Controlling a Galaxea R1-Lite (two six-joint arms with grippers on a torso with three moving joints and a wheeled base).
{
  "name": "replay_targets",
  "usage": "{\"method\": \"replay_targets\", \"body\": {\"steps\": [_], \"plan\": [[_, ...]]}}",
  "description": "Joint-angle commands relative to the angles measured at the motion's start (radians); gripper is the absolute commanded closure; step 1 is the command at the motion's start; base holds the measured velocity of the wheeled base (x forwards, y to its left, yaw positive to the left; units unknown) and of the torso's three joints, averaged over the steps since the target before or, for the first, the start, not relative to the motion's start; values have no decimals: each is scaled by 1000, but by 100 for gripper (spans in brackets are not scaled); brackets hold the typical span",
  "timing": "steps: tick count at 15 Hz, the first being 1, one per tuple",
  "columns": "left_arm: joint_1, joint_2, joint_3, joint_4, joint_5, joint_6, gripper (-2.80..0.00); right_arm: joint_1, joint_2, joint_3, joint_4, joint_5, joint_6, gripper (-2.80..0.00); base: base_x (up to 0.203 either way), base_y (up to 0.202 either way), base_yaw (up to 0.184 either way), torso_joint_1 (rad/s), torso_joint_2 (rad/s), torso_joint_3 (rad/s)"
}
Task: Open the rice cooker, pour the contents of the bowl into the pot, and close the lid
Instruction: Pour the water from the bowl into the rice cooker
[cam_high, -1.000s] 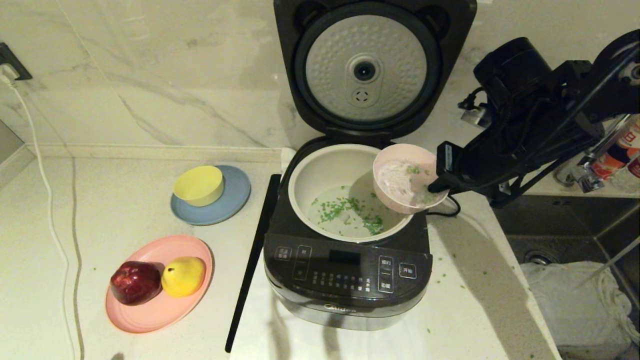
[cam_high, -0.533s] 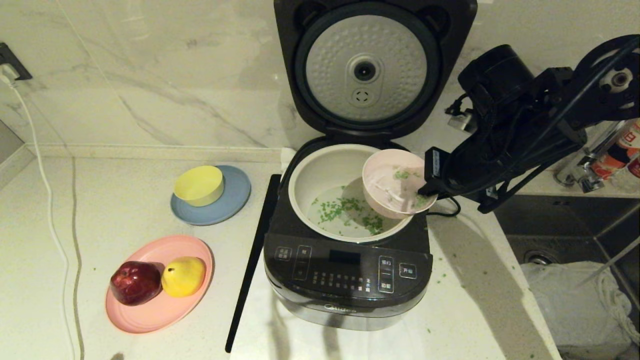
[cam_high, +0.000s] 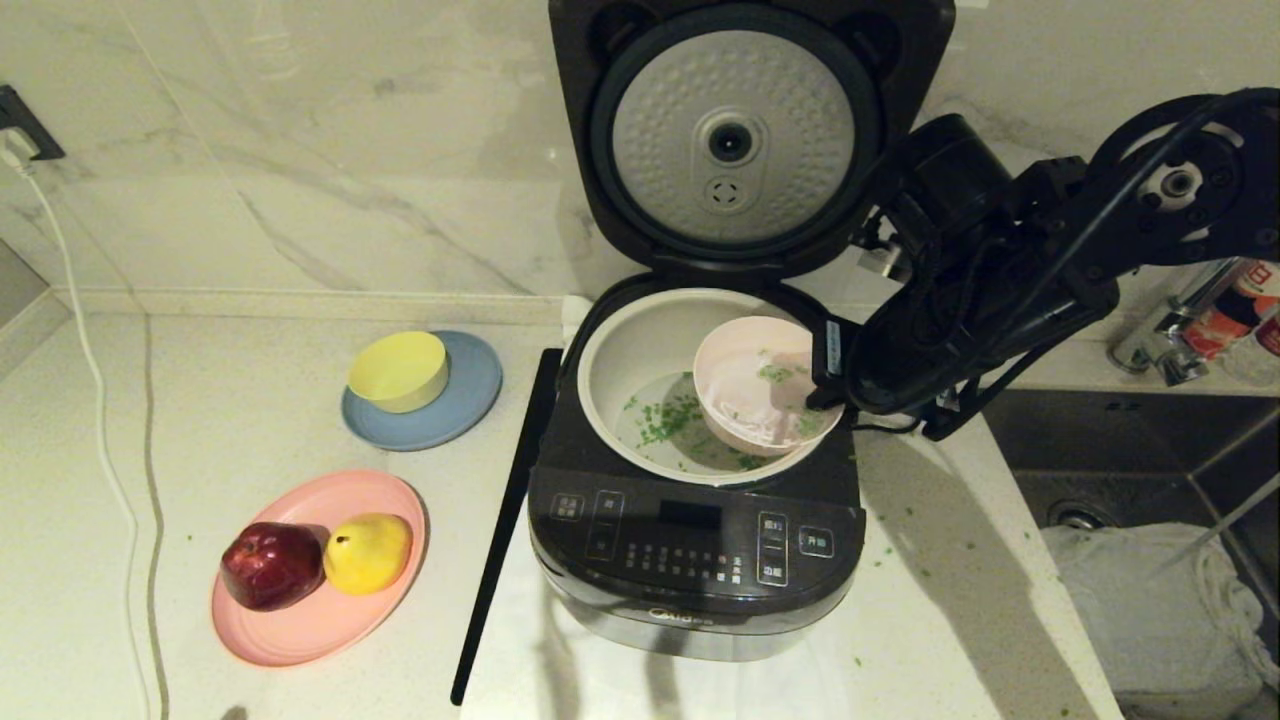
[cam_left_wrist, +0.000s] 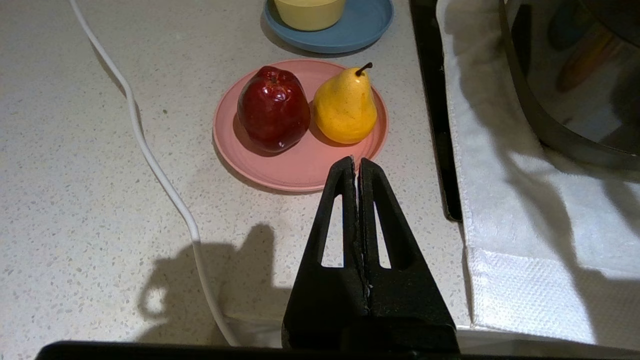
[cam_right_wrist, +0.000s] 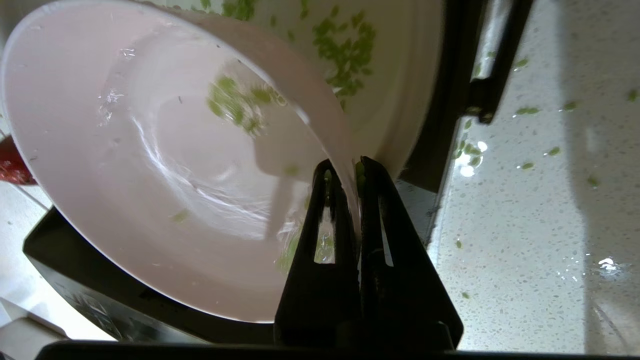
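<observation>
Bowl (cam_high: 757, 385), pale pink, is tipped over the pot (cam_high: 640, 330) of the rice cooker (cam_high: 695, 560), mouth facing front-left, held by its rim on the right side. Right gripper (cam_right_wrist: 344, 167) has jaws clamped on the bowl's rim, one finger inside, one outside. Most of the green bits (cam_high: 660, 420) lie on the pot's bottom w/ water; a few cling to the wet inside of the bowl, and some are scattered on the counter (cam_high: 940, 600) right of the cooker. Lid (cam_high: 735, 135) stands fully up, dimpled silver disc facing fwd. Left gripper (cam_left_wrist: 357, 161) hovers above the counter just short of the pink plate (cam_left_wrist: 300, 170) w/ apple (cam_left_wrist: 272, 107) and pear (cam_left_wrist: 345, 105), jaws pressed together, holding nothing. Yellow bowl (cam_high: 397, 370) sits on a blue plate (cam_high: 470, 400), left of cooker.
</observation>
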Motion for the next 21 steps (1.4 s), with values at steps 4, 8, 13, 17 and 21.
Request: {"method": "replay_targets", "body": {"steps": [4, 8, 13, 17, 21], "plan": [[-1, 0, 9, -1, 0, 0, 0, 28, 5, 0, -26, -29, 2, 0, 0, 0, 0, 0, 0, 0], [0, 0, 9, -1, 0, 0, 0, 51, 16, 0, -33, -45, 11, 0, 0, 0, 0, 0, 0, 0], [1, 0, 9, -1, 0, 0, 0, 76, 19, 0, -66, -73, 22, 0, 0, 0, 0, 0, 0, 0], [-1, 0, 9, -1, 0, 0, 0, 83, 34, 0, -114, -112, 23, 0, 0, 0, 0, 0, 0, 0], [0, 0, 9, -1, 0, 0, 0, 86, 48, 0, -201, -222, 22, 0, 0, 0, 0, 0, 0, 0]]}}
